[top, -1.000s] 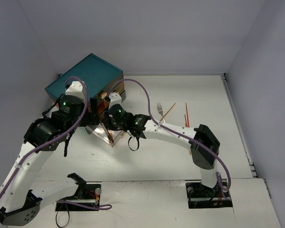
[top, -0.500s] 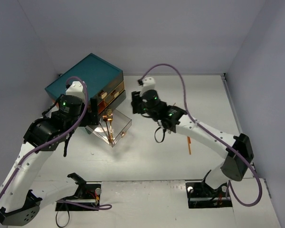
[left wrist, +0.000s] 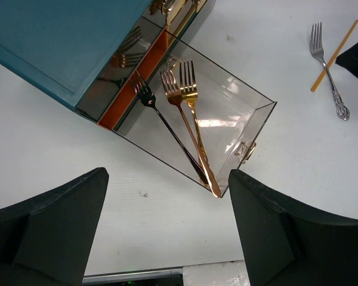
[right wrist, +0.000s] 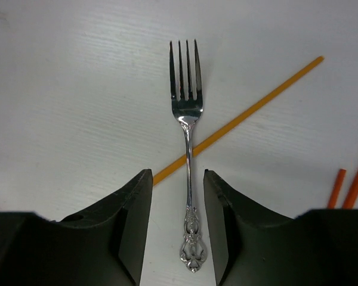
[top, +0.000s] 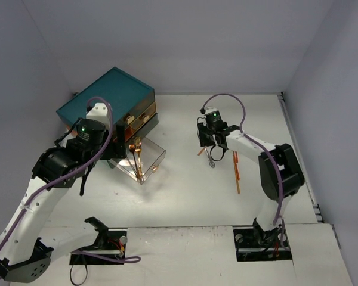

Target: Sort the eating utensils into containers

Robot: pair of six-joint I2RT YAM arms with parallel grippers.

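1. The step in hand, as I judge it, is picking up the silver fork. It lies flat on the table, well apart from the teal chest, at about 3 o'clock from it in the overhead view.
2. The right gripper hangs right over the fork, released and grasping nothing. Its two fingers stand on either side of the ornate handle.
3. In the right wrist view the fork's long axis runs from 6 to 12 o'clock, with the tines at 12 and the handle end at 6, between the fingers. That lines the fork up well for a pinch across its width.
4. To do it well, come straight down and close on the thin shank or the upper handle. Squeeze firmly, since the fork is thin, flat and likely slippery.
5. An orange chopstick crosses the fork's neck, running from about 8 to 2 o'clock, and seems to lie under it. Grip below that crossing so the chopstick does not come up too.
6. Two more orange chopsticks show at 4 o'clock, clear of the grasp.
7. The left gripper is spread wide and empty above the pulled-out drawer. Three forks lie in that drawer with their tines toward the chest, so it looks like the right place for this one.
8. When placing it, a matching lie would mean tines toward the chest and long axis along the drawer's pull.
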